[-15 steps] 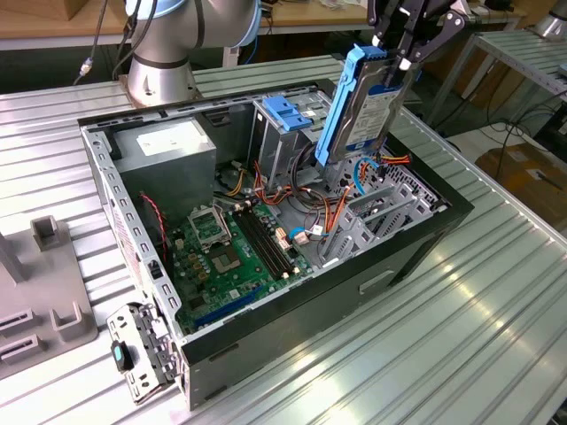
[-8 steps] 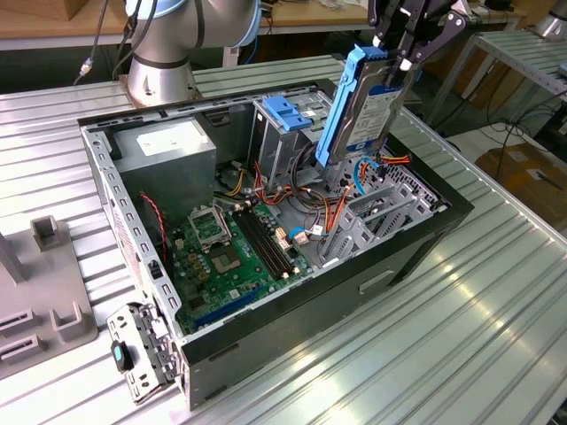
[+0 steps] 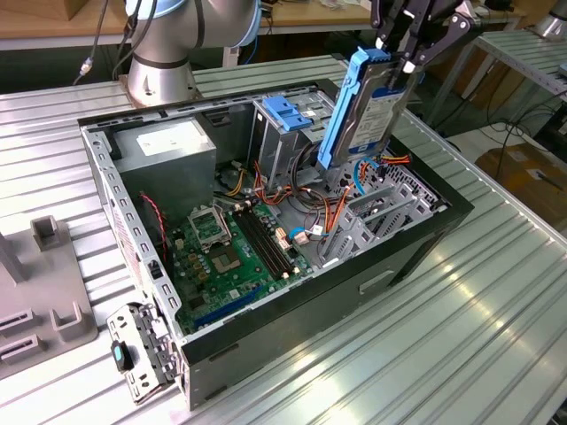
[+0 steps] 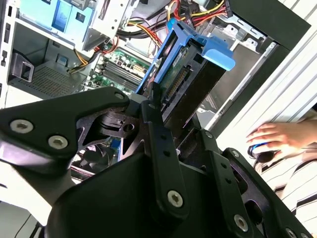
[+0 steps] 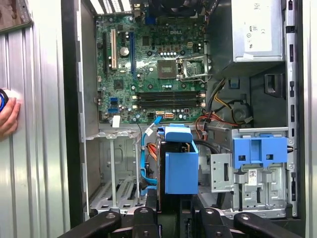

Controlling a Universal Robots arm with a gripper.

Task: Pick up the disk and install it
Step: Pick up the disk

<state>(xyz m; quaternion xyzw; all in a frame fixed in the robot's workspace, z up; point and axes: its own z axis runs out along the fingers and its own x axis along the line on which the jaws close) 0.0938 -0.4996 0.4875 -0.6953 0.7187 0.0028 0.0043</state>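
Gripper point(image 3: 400, 55): fingers pressed together on the upper end of the disk point(image 3: 368, 106), one black finger on each broad face. In both wrist views the two fingers point(image 4: 159, 134) bracket the drive's near end with no gap showing, so the hold is a firm pinch.

Disk: off the table, standing on end and leaning, above the open computer case point(image 3: 425, 239). Its lower end hangs in the air above the orange and blue cables point(image 3: 332, 208) near the empty grey drive bays point(image 3: 376, 217).

Appearance, exterior view: silvery face with a white label turned toward the exterior view's right, and a bright blue carrier running along the long edge and capping the top. The second wrist view shows the underside of the disk point(image 4: 190, 74) with a connector row and a blue tab at the far end. In the first wrist view the disk point(image 5: 181, 171) appears edge-on as a blue block between the bays and the drive cage.

Surroundings: the case lies on its side on a slatted metal table point(image 3: 461, 354), with the motherboard point(image 3: 221, 248) exposed. A grey power supply point(image 3: 168, 146) sits in a corner. A bare blue bracket point(image 3: 288, 111) is seated in the drive cage. A person's hand point(image 4: 277, 136) rests on the table beside the case.
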